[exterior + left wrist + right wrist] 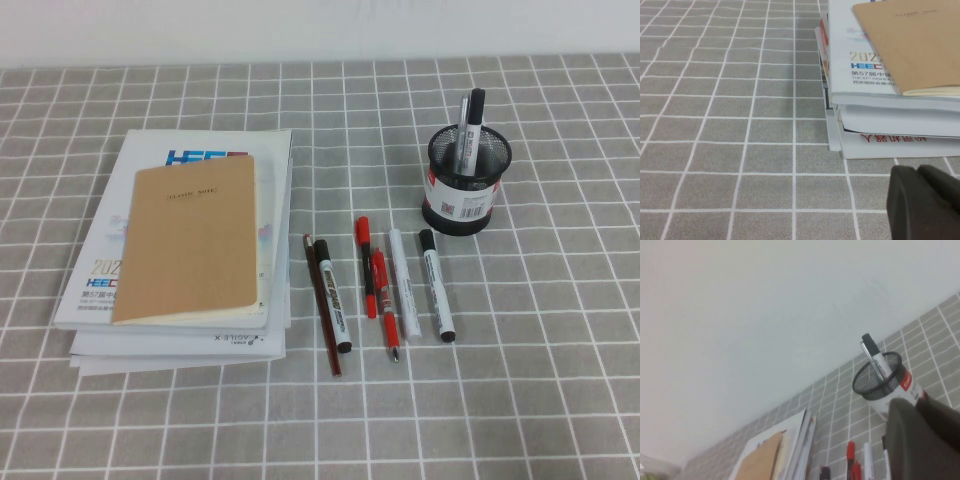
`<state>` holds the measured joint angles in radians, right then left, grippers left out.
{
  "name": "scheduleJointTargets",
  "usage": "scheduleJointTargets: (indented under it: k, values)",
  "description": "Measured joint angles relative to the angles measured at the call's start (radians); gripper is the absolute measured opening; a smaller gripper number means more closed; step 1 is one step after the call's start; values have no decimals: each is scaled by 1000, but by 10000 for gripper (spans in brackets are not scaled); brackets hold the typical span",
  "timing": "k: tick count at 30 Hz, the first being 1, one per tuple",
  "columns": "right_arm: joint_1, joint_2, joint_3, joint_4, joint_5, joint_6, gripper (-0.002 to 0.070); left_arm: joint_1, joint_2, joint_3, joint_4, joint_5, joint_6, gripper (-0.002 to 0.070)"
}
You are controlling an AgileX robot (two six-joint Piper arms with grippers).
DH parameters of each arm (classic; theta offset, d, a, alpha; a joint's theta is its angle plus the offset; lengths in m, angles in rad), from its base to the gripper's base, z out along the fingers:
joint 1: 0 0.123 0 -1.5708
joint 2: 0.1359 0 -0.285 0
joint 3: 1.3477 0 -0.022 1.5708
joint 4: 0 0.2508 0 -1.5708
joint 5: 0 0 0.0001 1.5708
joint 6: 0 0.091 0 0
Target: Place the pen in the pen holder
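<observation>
A grey checked tablecloth (560, 380) covers the table. On it lie a stack of books (180, 330), a row of pens (380, 285) and the pen holder (465, 190).

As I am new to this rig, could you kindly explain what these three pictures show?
This is a two-armed robot. The high view looks down on a grey checked tablecloth; the other two come from wrist cameras. The dark left gripper hovers beside a stack of white booklets topped by a tan notebook. The dark right gripper is raised near the round black wire-mesh pen holder, with pens in it. The black-capped white-grey marker lies among other pens. I see nothing held.
</observation>
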<state>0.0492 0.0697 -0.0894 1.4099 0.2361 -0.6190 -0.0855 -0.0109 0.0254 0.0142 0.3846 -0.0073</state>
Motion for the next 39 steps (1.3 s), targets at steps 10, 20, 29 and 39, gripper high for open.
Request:
scheduleJointTargets:
  k: [10,20,29,39]
  values:
    - [0,545,-395,-319,280,5,-12,0,0,0,0,0,0,-5]
    - [24,1039,-756,-835,618,326,-13,0,0,0,0,0,0,-5]
    - [245,1307,-1036,-1352,890,746,-12,0,0,0,0,0,0,-5]
    - [396,1563,-1263,-1393,976,779,-13,0,0,0,0,0,0,-5]
